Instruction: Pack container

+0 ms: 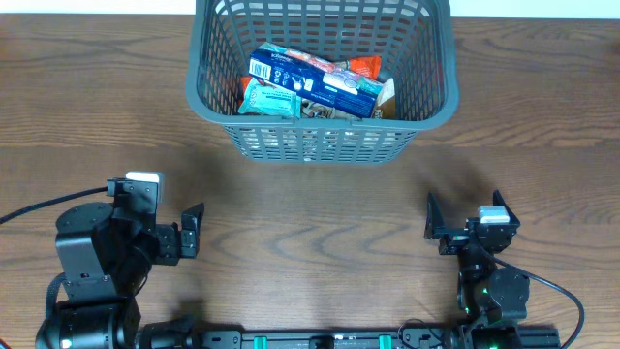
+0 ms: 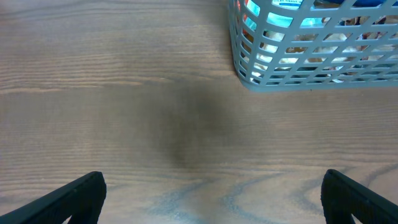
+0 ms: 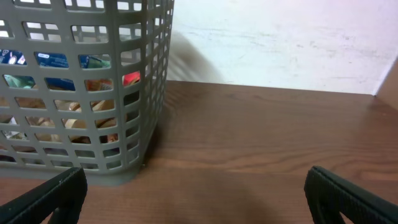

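Two grippers hang well above the table near its front edge, both with jaws spread wide and nothing between them. The left gripper (image 1: 190, 233) shows in its own wrist view (image 2: 214, 199) as two dark fingertips (image 2: 84, 194) at the bottom corners, with bare wood grain and a soft shadow between them. The right gripper (image 1: 465, 211) looks the same from its wrist camera (image 3: 199, 199): the black fingers (image 3: 345, 193) are well apart over brown wood.

The container (image 1: 315, 145) stands at the far middle of the table, well apart from both grippers, ahead of the left one and to its right, ahead of the right one and to its left. In the left wrist view its near corner (image 2: 280, 68) fills the upper right; in the right wrist view its lattice wall (image 3: 146, 93) rises at the left, with a pale wall (image 3: 280, 37) behind it.

Inside lie several snack packs: a blue pack (image 1: 315, 79) on top, a teal pack (image 1: 269, 99) at its left end, and an orange-red pack (image 1: 364, 66) behind.
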